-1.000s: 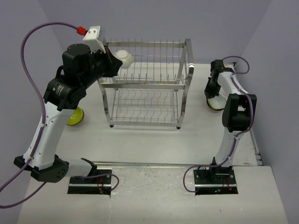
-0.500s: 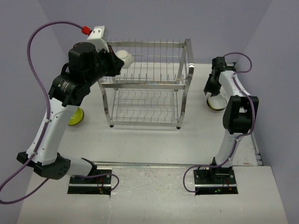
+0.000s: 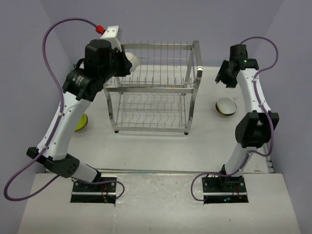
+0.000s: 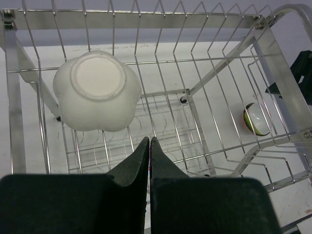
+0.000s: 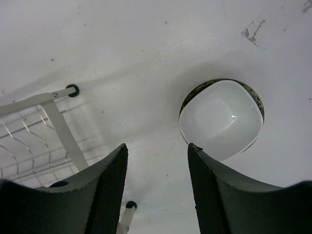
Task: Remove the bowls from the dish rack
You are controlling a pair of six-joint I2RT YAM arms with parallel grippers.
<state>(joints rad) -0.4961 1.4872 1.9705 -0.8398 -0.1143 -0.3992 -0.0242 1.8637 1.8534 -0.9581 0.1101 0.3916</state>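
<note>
A white bowl (image 4: 96, 90) rests with its base toward me in the top tier of the dish rack (image 3: 161, 46), at its far left end (image 3: 131, 60). My left gripper (image 4: 149, 140) is shut with nothing in it, just short of that bowl and above the rack's wires. A squarish bowl (image 3: 226, 107), white inside with a dark rim, stands upright on the table right of the rack. My right gripper (image 5: 157, 146) hangs open above the table, apart from this bowl (image 5: 222, 119). A lime green bowl (image 3: 80, 122) lies on the table left of the rack.
The rack's lower tier (image 3: 151, 119) shows no bowls. One rack leg with a black foot (image 5: 72, 89) is near my right gripper. The table's right edge (image 3: 267, 146) runs close to the squarish bowl. Purple cables loop off both arms.
My right gripper opened, let go of the squarish bowl on the table and rose toward the back. My left arm sank and shifted slightly right along the rack's top, still shut.
</note>
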